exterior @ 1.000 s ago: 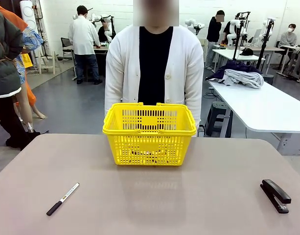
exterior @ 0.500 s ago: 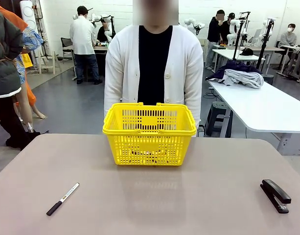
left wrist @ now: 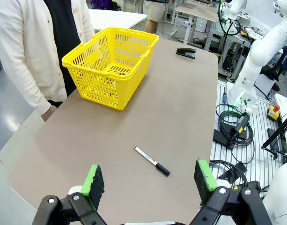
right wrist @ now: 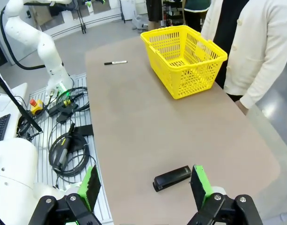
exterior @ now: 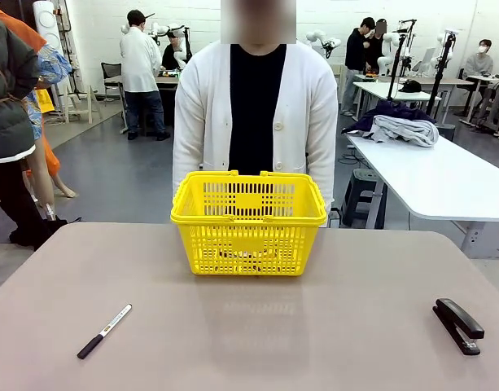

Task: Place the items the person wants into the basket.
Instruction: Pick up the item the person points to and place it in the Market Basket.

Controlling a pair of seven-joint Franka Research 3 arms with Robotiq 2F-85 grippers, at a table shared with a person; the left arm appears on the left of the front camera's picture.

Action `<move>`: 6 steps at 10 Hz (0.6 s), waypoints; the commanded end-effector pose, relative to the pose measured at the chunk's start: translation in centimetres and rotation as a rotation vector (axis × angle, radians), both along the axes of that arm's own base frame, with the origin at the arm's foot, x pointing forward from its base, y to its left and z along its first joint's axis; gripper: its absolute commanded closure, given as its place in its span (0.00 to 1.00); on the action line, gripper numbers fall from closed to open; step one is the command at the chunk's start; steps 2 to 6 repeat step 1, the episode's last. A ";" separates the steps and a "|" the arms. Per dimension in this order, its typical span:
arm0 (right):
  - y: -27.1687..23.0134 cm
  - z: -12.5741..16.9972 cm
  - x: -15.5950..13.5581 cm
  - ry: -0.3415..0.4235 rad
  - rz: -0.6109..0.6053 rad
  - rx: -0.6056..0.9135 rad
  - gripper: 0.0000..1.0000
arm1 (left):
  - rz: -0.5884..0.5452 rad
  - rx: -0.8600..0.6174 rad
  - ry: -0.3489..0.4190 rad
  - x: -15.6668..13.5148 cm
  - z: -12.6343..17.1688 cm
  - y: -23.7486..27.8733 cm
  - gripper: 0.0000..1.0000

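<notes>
Right, my left hand (left wrist: 150,180) hangs wide apart and empty above the near edge of the counter (exterior: 249,326), and my right hand (right wrist: 145,185) is spread just as wide, holding nothing. The yellow basket (exterior: 248,221) stands at the far middle of the counter, directly in front of the person (exterior: 255,114) in the white cardigan. A white-barrelled marker (exterior: 103,331) with a black cap lies alone near the left side, well apart from the basket. The black stapler (exterior: 457,324) lies near the right edge. Open counter separates both from the basket.
</notes>
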State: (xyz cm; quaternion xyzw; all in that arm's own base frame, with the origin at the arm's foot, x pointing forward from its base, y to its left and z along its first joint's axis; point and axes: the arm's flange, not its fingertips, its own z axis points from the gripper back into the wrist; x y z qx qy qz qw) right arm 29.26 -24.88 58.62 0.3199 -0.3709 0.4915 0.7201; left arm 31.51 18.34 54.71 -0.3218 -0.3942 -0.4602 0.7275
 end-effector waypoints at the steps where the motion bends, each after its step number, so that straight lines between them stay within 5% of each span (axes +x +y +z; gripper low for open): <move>1: 0.4 -0.5 0.0 -0.022 0.007 0.022 0.00 | -0.008 -0.012 -0.029 0.0 0.0 0.2 0.00; 6: 0.4 -0.5 0.0 -0.022 0.007 0.022 0.00 | -0.008 -0.012 -0.029 0.0 0.0 0.2 0.00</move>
